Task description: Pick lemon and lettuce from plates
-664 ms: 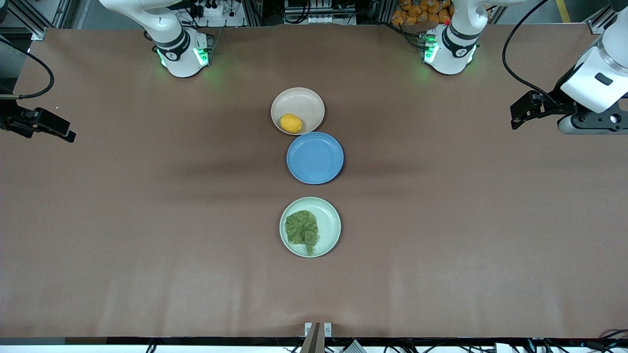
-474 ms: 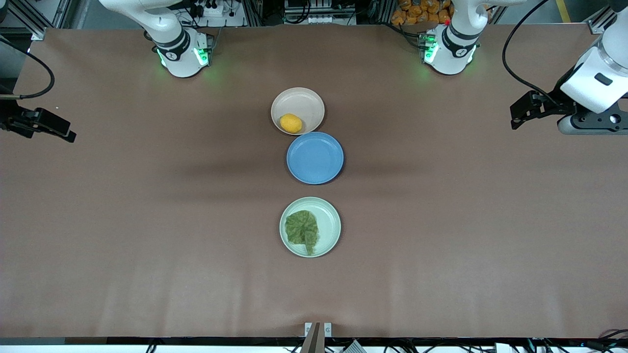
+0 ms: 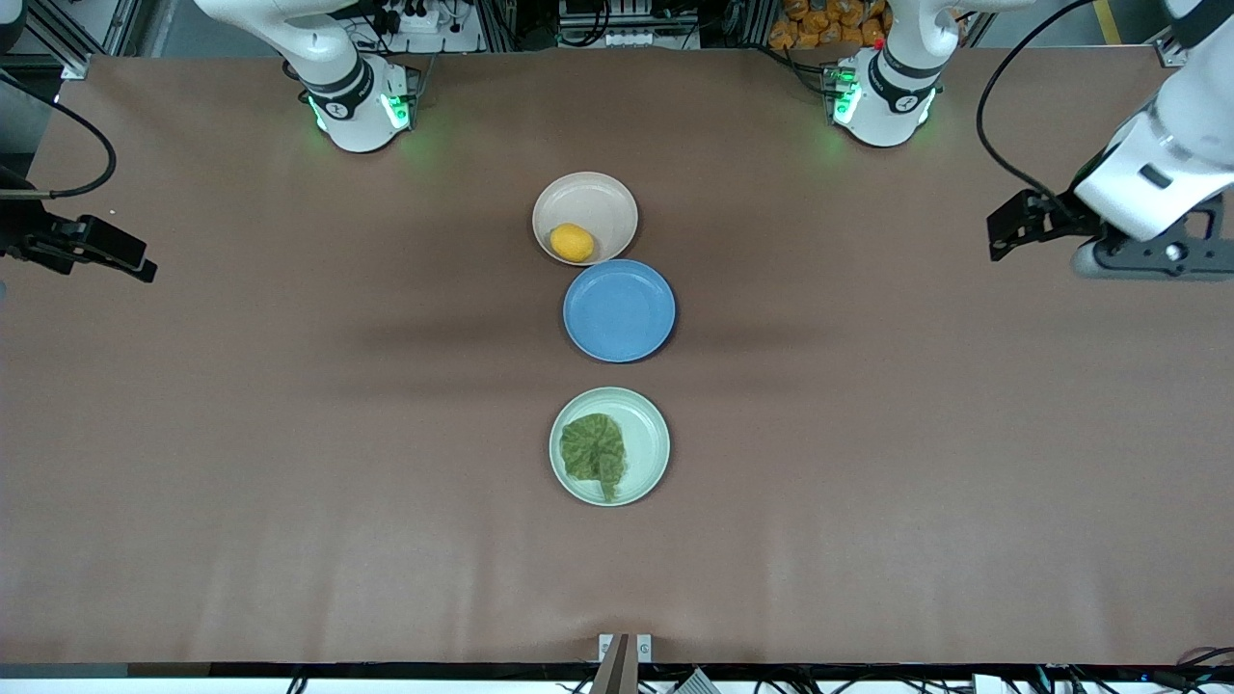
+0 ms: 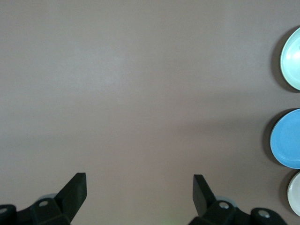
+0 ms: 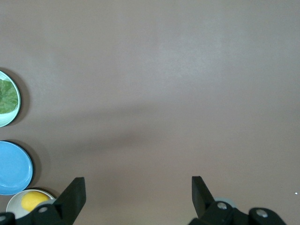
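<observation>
The lemon (image 3: pixel 572 242) lies on the beige plate (image 3: pixel 603 196), the plate farthest from the front camera. A dark green lettuce (image 3: pixel 593 451) leaf rests on the mint green plate (image 3: pixel 648 439), the nearest one. My left gripper (image 4: pixel 139 176) hangs open and empty over bare table at the left arm's end (image 3: pixel 1022 226), well apart from the plates. Over the right arm's end, my right gripper (image 5: pixel 138 179) is likewise open and empty (image 3: pixel 106 253). The right wrist view catches the lemon (image 5: pixel 32 200) and lettuce (image 5: pixel 6 96) at its edge.
An empty blue plate (image 3: pixel 619 310) sits between the two task plates, touching the beige one. All three line up along the middle of the brown table (image 3: pixel 289 434). Both arm bases (image 3: pixel 359 101) stand at the edge farthest from the front camera.
My left arm's hand has shifted a little toward the plates. The right arm's hand has crept slightly the same way. Lemon, lettuce and plates have not moved.
</observation>
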Robot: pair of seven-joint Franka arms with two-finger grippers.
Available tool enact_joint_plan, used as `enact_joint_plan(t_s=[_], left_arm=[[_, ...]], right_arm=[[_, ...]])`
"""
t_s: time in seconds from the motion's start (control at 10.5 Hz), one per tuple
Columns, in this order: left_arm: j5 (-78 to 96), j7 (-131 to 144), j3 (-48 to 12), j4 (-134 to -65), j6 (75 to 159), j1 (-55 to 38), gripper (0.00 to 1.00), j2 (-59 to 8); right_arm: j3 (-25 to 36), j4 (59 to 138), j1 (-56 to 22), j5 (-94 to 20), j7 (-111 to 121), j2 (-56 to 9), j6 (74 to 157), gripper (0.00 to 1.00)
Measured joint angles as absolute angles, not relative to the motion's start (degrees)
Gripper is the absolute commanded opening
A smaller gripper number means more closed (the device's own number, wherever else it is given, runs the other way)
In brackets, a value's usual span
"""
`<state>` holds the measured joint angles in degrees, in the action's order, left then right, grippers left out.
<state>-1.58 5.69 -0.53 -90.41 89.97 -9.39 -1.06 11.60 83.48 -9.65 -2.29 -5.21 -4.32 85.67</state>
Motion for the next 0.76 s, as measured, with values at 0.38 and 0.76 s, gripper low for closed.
enact_joint_plan(t_s=[0.38,0.76], left_arm=[[-1.6,5.7,-0.8,-90.4,90.1,-11.3,1.00,-9.6],[-1.6,7.9,-0.9,-86.0,92.8,-16.5,1.00,-20.5]], right_arm=[[11.2,83.5,-10.2,-2.3,-5.2,-4.7,85.8,1.00],[11.0,83.6,-12.4,-2.3,-5.2,-6.4,87.4,1.00]])
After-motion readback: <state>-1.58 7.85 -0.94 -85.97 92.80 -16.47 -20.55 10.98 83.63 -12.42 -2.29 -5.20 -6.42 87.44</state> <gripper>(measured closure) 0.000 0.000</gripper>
